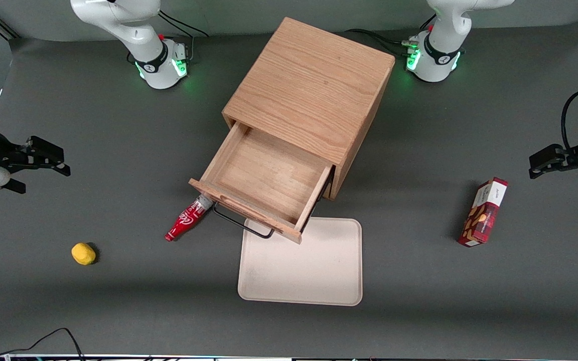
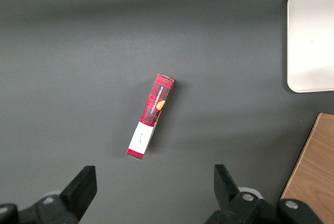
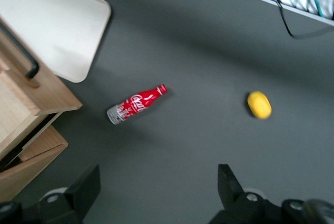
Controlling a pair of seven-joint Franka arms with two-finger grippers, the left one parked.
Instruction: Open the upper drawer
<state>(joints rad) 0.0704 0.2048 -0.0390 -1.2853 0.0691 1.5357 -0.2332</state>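
A: Starting at the working arm's end of the dark grey bench, we see the black two-finger tool of the right arm hanging above bare bench, well apart from the cabinet. In the right wrist view its two fingers stand wide apart with nothing between them.

B: Nearer the front camera than the tool we find the small yellow rounded object, lying alone on the bench. Next comes the red bottle with white lettering, lying on its side, its grey base end just beside the corner of the drawer front.

A: Then the boxy light oak cabinet at mid-bench. The upper drawer is pulled well out toward the front camera, and we look straight down onto its bare wooden floor. Its thin black wire handle shows below the front panel.

B: Just in front of the drawer lies the flat cream tray with rounded corners; the drawer's corner overhangs the tray's edge.

A: Toward the parked arm's end we see the red rectangular carton with a white end panel, lying flat, well apart from the tray and the cabinet.
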